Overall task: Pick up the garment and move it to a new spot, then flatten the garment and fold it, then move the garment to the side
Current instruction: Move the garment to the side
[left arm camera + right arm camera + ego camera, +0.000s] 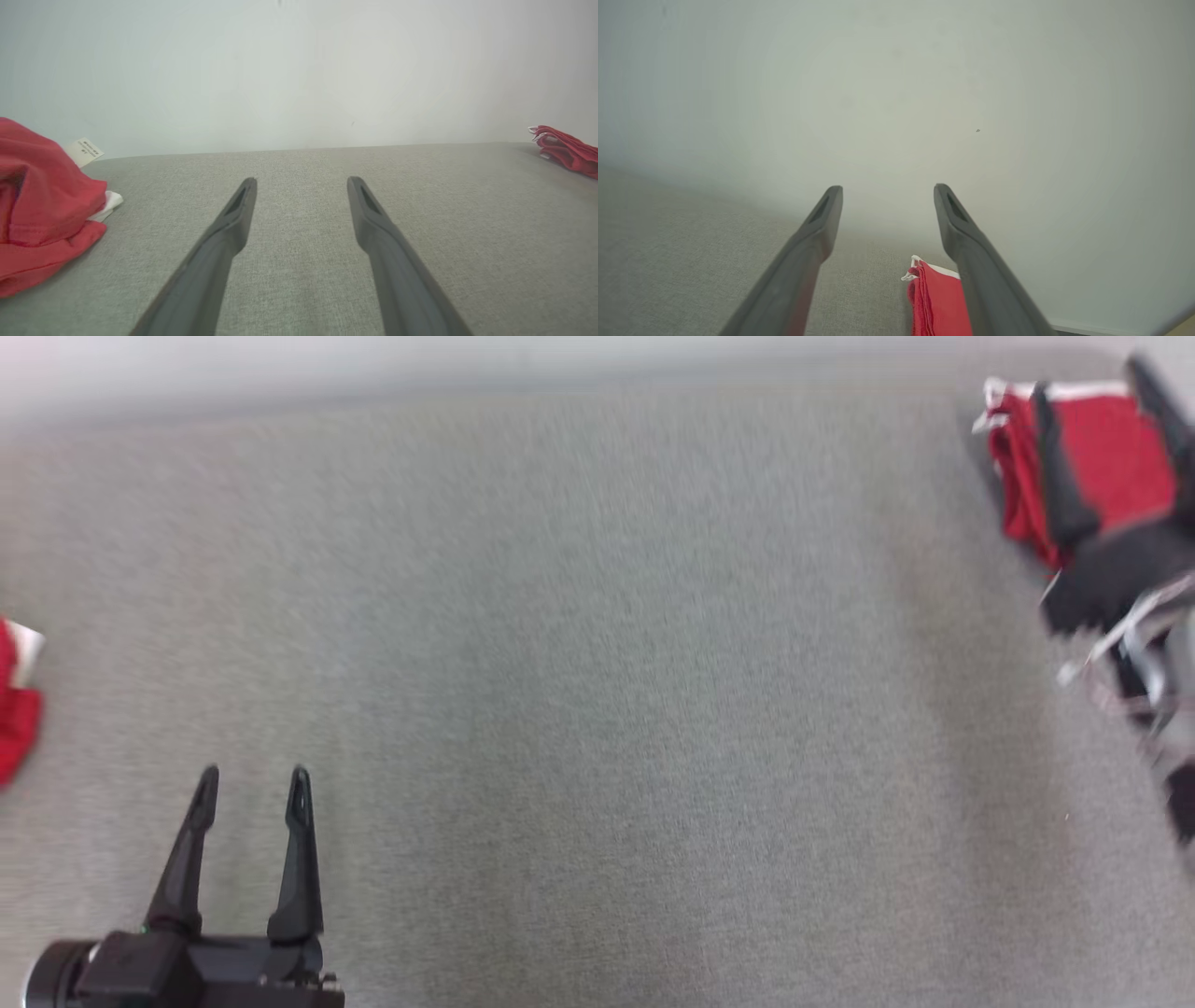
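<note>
A folded red garment [1111, 457] with white trim lies at the far right of the grey fabric surface [597, 663]. My right gripper [1090, 378] hovers over it, open, holding nothing. In the right wrist view the garment [936, 298] lies below the open right gripper [888, 188], partly hidden behind one finger. My left gripper [253, 775] stands open at the lower left with nothing between its fingers. The left wrist view shows the open left gripper [302, 179] over bare fabric, and the folded garment [565, 149] far off at the right.
A second red garment [14, 709], crumpled and with a white label, lies at the left edge of the surface, and is seen close by on the left [42, 214]. A pale wall [299, 70] rises behind the surface's far edge.
</note>
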Available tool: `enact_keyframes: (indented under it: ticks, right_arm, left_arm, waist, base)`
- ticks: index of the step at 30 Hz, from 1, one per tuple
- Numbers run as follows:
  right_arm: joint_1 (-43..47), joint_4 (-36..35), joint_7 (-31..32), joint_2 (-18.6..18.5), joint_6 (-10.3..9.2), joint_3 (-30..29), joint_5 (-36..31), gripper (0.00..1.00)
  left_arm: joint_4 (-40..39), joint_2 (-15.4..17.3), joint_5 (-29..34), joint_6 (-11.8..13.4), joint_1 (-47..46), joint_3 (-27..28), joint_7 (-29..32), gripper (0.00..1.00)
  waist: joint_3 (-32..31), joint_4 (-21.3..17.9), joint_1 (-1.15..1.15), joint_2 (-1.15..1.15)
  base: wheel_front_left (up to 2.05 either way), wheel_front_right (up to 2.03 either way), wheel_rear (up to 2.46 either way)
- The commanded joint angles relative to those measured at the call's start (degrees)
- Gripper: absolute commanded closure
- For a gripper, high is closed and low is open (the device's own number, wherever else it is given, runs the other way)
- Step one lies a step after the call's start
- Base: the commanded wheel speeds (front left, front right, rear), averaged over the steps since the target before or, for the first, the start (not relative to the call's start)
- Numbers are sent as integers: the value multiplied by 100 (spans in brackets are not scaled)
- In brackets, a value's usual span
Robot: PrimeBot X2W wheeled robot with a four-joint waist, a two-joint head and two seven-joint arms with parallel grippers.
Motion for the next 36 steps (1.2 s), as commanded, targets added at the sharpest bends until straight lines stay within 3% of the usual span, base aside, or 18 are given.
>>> enact_keyframes:
  ticks: [1, 10, 19, 25, 36]
  right_arm:
    - [251, -128, -21, 49, -12, -86, -27, 0]
    - [2245, -1614, 25, 610, -12, -1019, -332, 0]
    - [4232, -3032, 234, 1442, -12, -1736, -530, 0]
    - [5078, -3445, 214, 1867, -12, -1965, -621, 0]
    - [5745, -3644, 144, 2159, -12, -2091, -618, 0]
  left_arm:
    - [28, -39, -17, -10, 121, 34, -16, 0]
    - [224, -168, 8, -59, 469, 218, -17, 0]
    - [530, -242, 19, -110, 620, 258, -17, 0]
    - [684, -227, 37, -156, 706, 300, -17, 0]
    - [842, -252, 24, -152, 892, 405, -17, 0]
  waist:
    - [-540, 257, 1, 0]
    - [-1016, 383, 1, 0]
    - [-1389, 478, 1, 0]
    - [-1571, 528, 1, 0]
    - [-1813, 572, 1, 0]
  base:
    - [0, 0, 0]
    - [0, 0, 0]
    - [0, 0, 0]
    - [0, 0, 0]
    - [0, 0, 0]
